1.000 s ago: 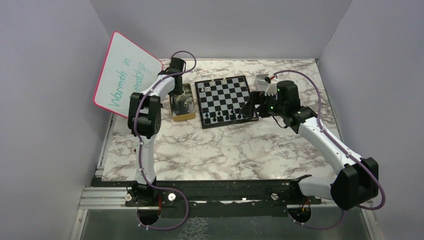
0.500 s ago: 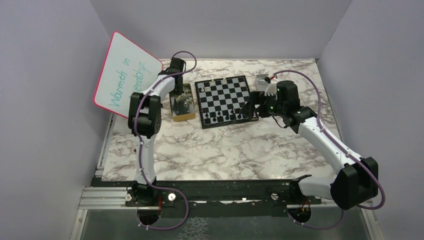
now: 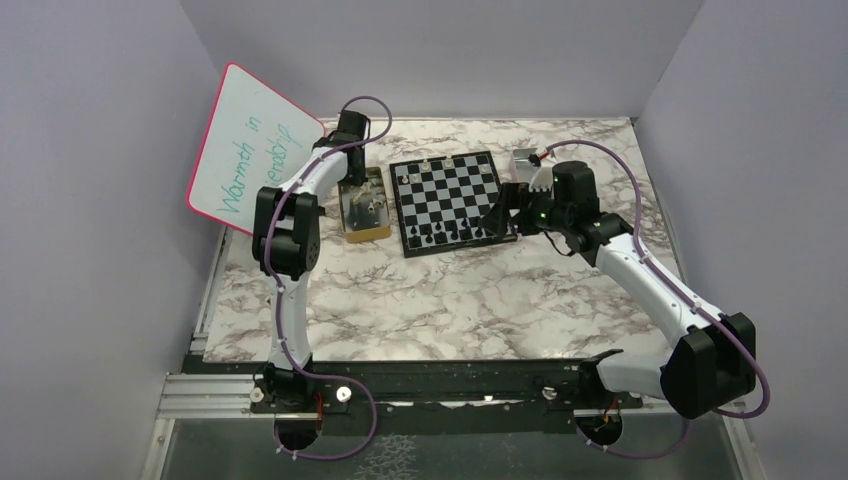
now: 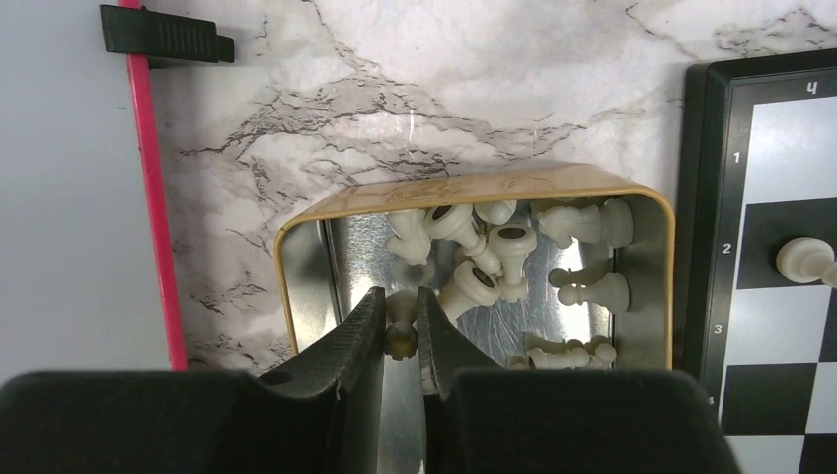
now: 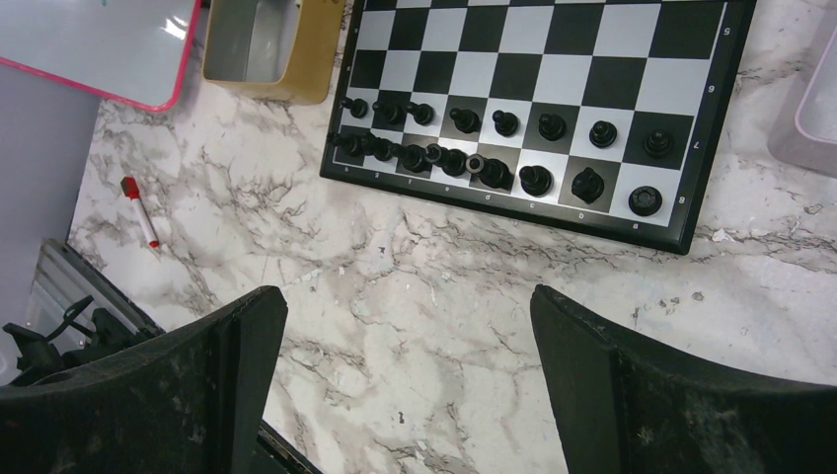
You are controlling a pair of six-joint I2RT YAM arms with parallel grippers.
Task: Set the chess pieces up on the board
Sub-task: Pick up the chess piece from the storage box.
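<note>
My left gripper (image 4: 400, 314) is down inside a gold-rimmed tin (image 4: 474, 188) and is shut on one pale chess piece (image 4: 400, 336). Several more pale pieces (image 4: 494, 262) lie loose in the tin. The board (image 3: 450, 200) lies just right of the tin. A few pale pieces (image 3: 428, 165) stand along its far rows, and one pale pawn (image 4: 804, 260) shows in the left wrist view. Black pieces (image 5: 508, 148) fill the two near rows. My right gripper (image 5: 407, 301) hovers open over bare marble near the board's near right corner, holding nothing.
A pink-edged whiteboard (image 3: 250, 150) leans against the left wall beside the tin. A red marker (image 5: 138, 209) lies on the marble left of the board. A shiny metal tray (image 3: 527, 160) sits at the board's far right corner.
The left arm has shifted slightly over the tin. The right arm and the board's pieces have not moved.
</note>
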